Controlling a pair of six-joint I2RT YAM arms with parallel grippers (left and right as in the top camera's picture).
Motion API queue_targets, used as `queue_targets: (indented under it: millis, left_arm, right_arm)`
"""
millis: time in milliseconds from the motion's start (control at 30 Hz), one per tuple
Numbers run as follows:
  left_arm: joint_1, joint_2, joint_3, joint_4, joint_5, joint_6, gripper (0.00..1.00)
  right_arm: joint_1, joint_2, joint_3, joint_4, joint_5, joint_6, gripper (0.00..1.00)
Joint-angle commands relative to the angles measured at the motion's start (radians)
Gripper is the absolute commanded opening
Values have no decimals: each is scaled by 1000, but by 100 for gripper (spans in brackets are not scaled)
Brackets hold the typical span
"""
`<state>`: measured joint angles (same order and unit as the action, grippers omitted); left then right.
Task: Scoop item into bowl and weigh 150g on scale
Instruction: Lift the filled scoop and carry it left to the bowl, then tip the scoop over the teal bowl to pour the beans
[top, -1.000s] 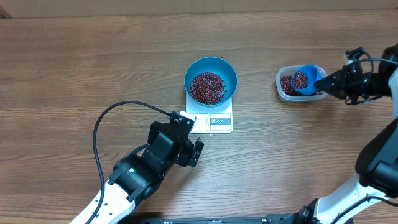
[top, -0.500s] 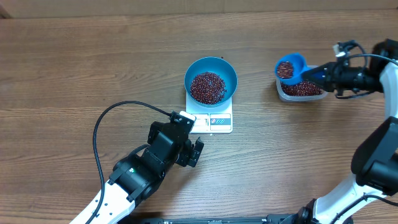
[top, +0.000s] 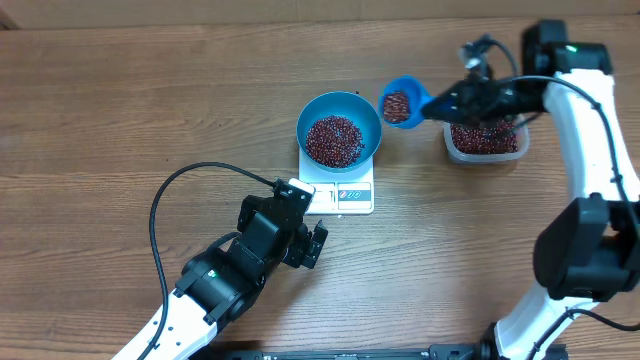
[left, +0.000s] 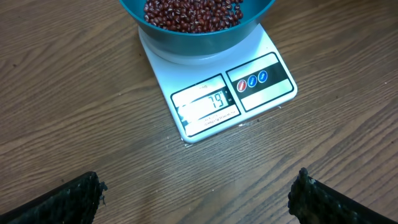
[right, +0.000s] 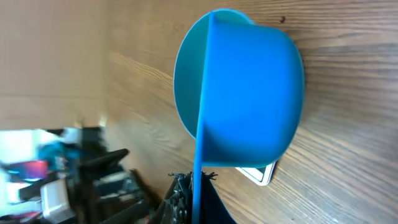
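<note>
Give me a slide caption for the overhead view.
Right gripper holds a scoop of beans beside the bowl on the scale; left gripper open.

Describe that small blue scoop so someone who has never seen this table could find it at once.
Find the white scale in the middle, with the big blue bowl on it. Just right of the bowl, before the clear tub, the right gripper holds the scoop. It is blue like the bowl but far smaller, has a handle, and carries a small load of beans.

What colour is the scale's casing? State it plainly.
White; the scale shows best in the left wrist view.
</note>
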<state>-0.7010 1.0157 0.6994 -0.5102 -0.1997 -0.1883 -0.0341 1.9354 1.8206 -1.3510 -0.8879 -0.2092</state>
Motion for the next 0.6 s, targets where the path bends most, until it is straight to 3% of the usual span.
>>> queue_targets:
  millis: [0,567]
  left_arm:
    - [-6,5,-9,2,-17,-18,99]
    - [-6,5,-9,2,-17,-18,99]
  right_arm:
    - [83,-47,81,13,167,82,4]
    - [509,-47,124,115,1010,207,4]
